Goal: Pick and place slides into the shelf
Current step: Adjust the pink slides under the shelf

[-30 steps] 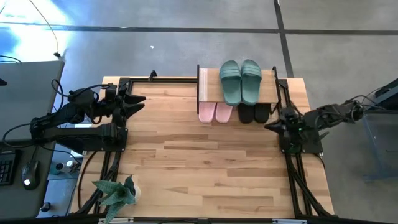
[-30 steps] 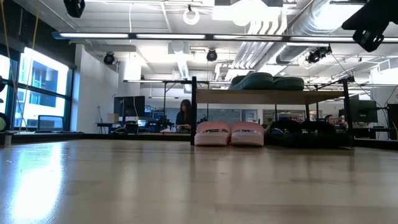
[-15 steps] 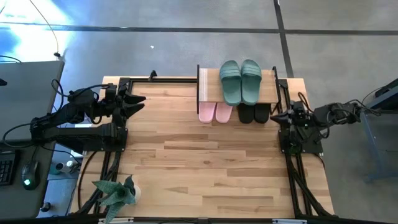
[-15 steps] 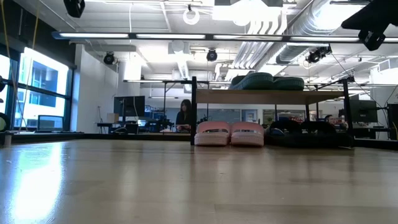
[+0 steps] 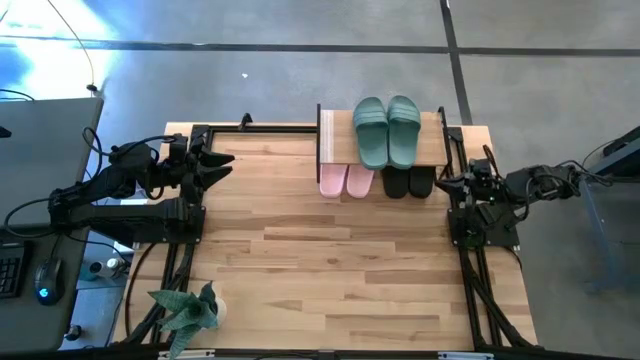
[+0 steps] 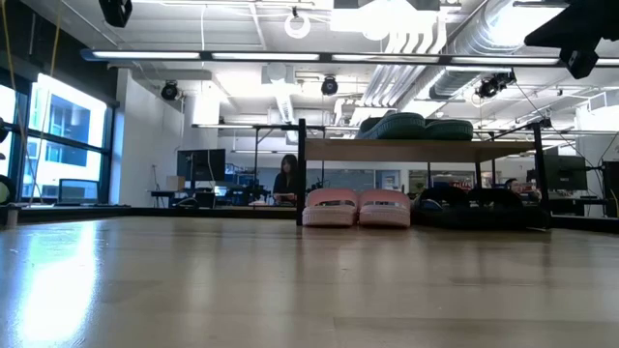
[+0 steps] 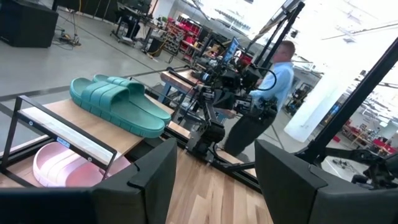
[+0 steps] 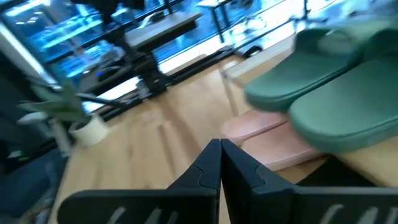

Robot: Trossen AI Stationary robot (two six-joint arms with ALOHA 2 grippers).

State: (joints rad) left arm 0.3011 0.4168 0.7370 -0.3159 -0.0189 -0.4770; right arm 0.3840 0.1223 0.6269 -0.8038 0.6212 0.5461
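Note:
The shelf (image 5: 330,140) stands at the table's far edge, right of the middle. Two sage green slides (image 5: 386,130) lie side by side on its top board (image 6: 416,150). Under the board, on the table, rest two pink slides (image 5: 346,181) and, to their right, two black slides (image 5: 410,182). My left gripper (image 5: 226,166) hovers open over the table's left side, pointing level toward the shelf, with nothing between its fingers (image 7: 155,180). Shut and holding nothing, my right gripper (image 5: 444,184) sits at the table's right edge beside the shelf's right uprights; its closed fingertips (image 8: 219,155) face the green slides (image 8: 336,81).
A small potted plant (image 5: 187,308) stands at the near left corner. Bare wooden tabletop (image 5: 330,260) stretches between the arms and in front of the shelf. A desk with a mouse (image 5: 45,295) lies off the left edge. A person (image 7: 273,81) stands in the room beyond.
My right gripper has drawn back toward the table's right edge and swung toward the far edge, ending beside the shelf's right end; it stayed shut. The slides and the left arm have not moved.

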